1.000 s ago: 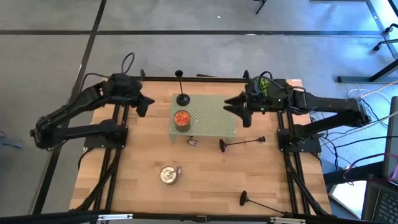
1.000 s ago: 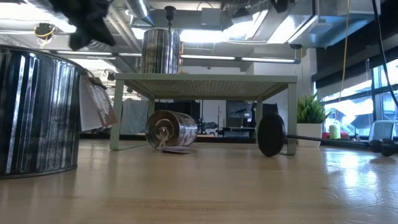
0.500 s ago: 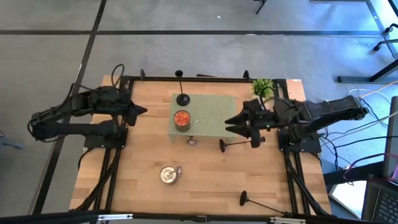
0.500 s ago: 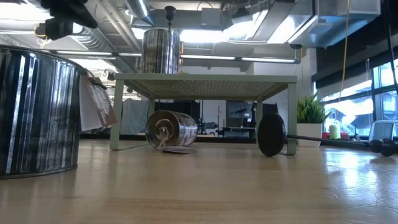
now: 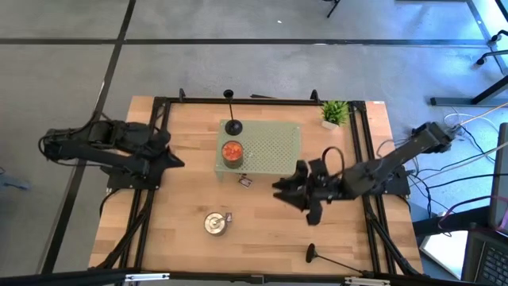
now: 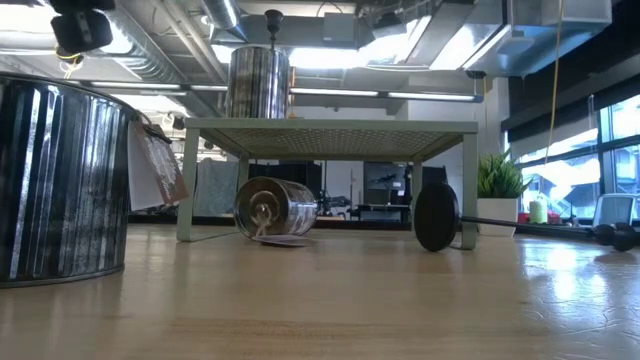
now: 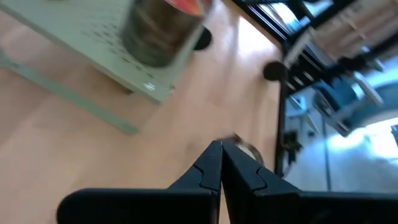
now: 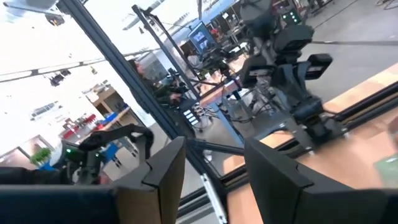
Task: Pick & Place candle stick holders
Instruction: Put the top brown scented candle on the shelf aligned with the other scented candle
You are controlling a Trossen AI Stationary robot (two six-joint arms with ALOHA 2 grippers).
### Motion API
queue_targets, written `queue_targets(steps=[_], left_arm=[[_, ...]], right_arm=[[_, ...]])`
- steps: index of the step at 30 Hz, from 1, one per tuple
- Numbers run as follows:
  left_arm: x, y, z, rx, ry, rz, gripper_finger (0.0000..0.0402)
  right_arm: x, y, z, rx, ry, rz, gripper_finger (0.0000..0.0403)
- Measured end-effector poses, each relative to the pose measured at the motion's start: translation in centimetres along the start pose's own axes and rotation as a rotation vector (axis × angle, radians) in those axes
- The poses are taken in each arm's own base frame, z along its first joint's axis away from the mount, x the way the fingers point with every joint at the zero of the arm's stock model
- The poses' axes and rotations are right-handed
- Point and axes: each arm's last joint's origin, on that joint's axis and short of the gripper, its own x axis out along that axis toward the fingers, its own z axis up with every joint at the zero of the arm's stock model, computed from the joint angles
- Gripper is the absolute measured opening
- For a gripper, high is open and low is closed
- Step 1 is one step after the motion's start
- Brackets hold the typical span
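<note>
Your right gripper hung half open and empty right over the fallen candle stick holder. Another holder stood on the green rack beyond it. Your left gripper was moving, pinched shut.

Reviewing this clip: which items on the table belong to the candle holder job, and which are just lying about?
Job: upright candle stick holder on the green rack; second holder lying beside the rack; third holder lying apart from the rest; right claw, open, above the second.
Lying about: orange-topped can; silver can; tipped can; plant; left claw, off to the side and moving.
</note>
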Motion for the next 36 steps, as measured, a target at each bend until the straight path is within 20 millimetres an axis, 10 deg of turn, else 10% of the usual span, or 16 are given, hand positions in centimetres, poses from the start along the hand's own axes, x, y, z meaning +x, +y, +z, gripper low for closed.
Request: queue_targets(steps=[13,23,36], left_arm=[[0.3,-3.0,-0.8,0.065,0.059,-0.231,0.0002],[2.2,-6.1,-1.6,0.173,0.101,-0.32,0.0002],[3.8,-9.9,-5.1,0.255,0.138,-0.341,0.0002]], right_arm=[[4.3,4.7,-4.1,0.055,0.004,0.084,0.0169],[7.5,10.3,-2.3,0.103,-0.016,0.327,0.0169],[7.2,15.8,-6.8,0.1,0.008,0.383,0.0169]])
